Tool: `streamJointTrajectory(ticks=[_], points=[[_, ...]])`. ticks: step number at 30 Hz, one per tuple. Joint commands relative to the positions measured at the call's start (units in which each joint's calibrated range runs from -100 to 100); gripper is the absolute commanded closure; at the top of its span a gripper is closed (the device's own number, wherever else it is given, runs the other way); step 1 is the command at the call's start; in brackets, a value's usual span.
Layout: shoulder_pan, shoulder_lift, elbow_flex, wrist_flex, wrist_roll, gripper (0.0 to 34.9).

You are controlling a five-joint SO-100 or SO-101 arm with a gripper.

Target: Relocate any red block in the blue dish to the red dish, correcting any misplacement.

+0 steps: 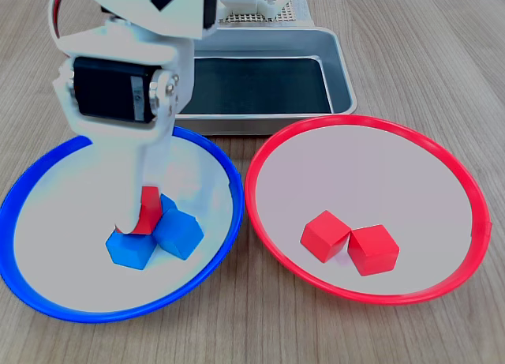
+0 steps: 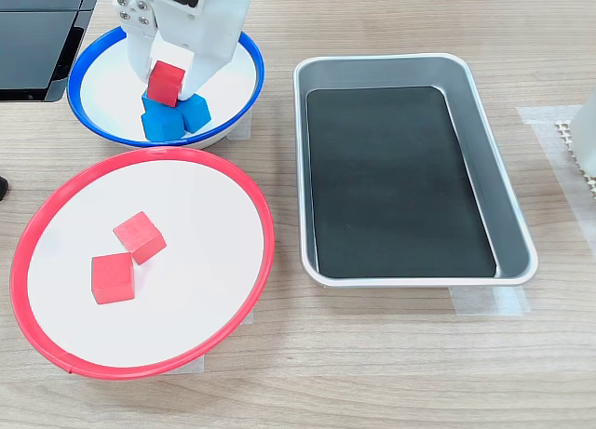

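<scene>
Red block (image 2: 166,81) clenched in the end effector (image 2: 169,83) atop blue cubes (image 1: 156,238), lower left — best lifted straight up, clear of the blue dish (image 1: 47,299), then across to the red dish (image 1: 442,287).

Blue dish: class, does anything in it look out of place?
Yes. A red block sits on top of the blue cubes in the blue dish, while the other two red cubes lie in the red dish. The gripper is closed around it.
</scene>
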Motion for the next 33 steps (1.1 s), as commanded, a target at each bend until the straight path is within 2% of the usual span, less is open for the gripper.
streamJointTrajectory(ticks=[1,6,10,20,25,33], points=[[-1.48,-6.68,-1.07,-0.84,0.39,32.5],[-6.56,-10.94,-0.25,-2.08,1.56,32.5],[-11.92,-12.82,0.93,-2.32,3.08,34.6],[-24.06,-15.63,9.4,0.07,5.62,34.6],[-25.85,-16.32,15.04,-1.08,5.91,34.6],[-25.19,-13.08,16.59,-4.39,6.01,34.6]])
